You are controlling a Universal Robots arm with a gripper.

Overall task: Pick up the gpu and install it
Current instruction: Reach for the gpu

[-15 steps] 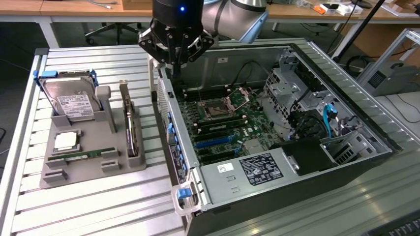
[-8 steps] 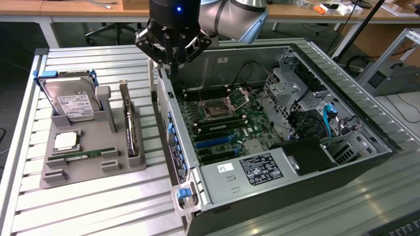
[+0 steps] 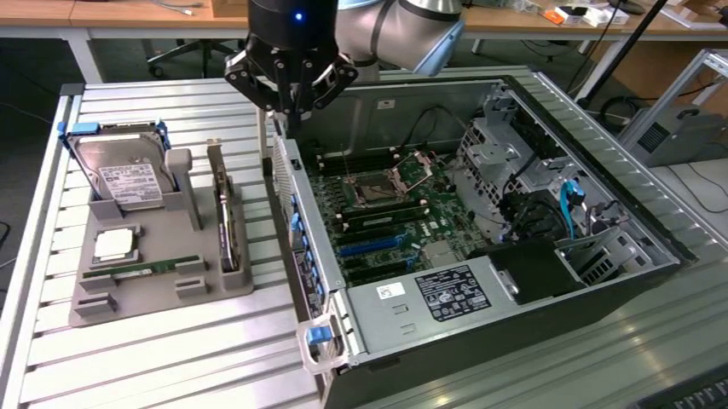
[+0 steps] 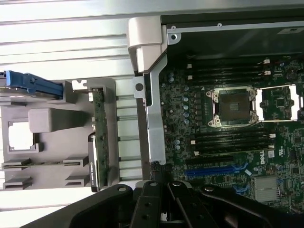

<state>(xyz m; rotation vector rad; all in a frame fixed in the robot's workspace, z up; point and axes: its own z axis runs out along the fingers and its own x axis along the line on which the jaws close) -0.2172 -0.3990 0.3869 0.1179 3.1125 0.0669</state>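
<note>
gripper (image 3: 291, 118) shut and empty over the computer case (image 3: 282, 166); dropping here clips its wall, missing the gpu (image 3: 224, 223).

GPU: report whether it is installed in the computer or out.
Out. The GPU stands on edge in the grey tray, beside the open computer; the blue slot is bare.
</note>
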